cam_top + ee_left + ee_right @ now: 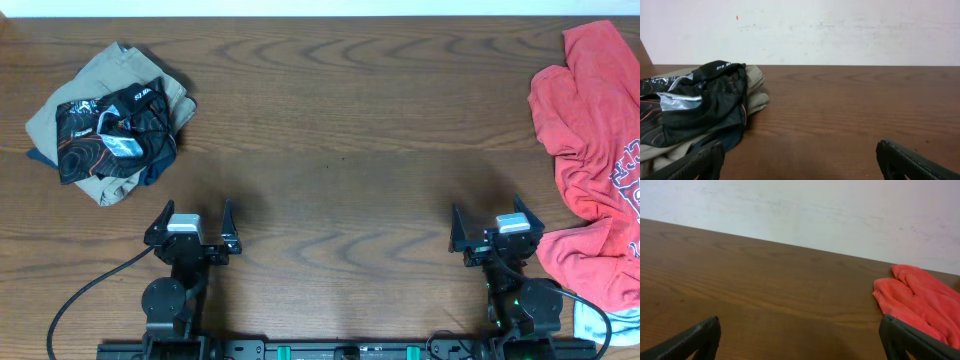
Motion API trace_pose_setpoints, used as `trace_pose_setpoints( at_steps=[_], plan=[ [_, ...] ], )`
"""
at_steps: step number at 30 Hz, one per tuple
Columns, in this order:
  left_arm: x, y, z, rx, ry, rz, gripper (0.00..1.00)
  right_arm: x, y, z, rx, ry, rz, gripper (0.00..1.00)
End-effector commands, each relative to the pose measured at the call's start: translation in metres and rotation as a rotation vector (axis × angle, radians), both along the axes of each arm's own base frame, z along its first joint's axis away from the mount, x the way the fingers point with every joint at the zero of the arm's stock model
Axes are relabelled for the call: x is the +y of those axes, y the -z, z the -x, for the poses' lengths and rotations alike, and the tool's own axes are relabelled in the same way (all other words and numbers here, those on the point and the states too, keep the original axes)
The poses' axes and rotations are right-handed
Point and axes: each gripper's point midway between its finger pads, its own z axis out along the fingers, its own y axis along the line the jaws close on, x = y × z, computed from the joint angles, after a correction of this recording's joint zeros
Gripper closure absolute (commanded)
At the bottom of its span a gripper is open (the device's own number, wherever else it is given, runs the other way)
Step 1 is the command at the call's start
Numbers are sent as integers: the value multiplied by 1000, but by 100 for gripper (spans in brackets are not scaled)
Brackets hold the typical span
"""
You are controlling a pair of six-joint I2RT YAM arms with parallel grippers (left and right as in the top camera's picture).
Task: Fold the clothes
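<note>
while left gripper (193, 226) and right gripper (490, 230) stand spread, empty, at the near edge, red shirt (590, 160) runs along the right edge beside the right one; clothes pile (110, 125), perhaps folded, far-left corner.

Wooden table (340, 120), seemingly white wall (840, 30)

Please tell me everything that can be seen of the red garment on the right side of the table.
The red garment looks like a soft knit shirt, coral-red, with a white printed part at its right edge. It lies unfolded and crumpled on the wooden table, along the right side, and continues out of view. Its lower part lies beside the open right pincer, which does not hold it. Near the bottom corner it meets a pale cloth.
</note>
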Motion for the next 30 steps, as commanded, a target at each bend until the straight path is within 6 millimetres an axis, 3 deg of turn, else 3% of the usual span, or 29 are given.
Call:
trace_pose_setpoints(
  at_steps=[1, 30],
  plan=[
    [0, 13, 1, 42, 1, 0, 2, 1, 1, 0, -1, -2, 8, 1],
    [1, 14, 1, 45, -3, -1, 2, -1, 0, 0, -4, 8, 16, 1]
  ],
)
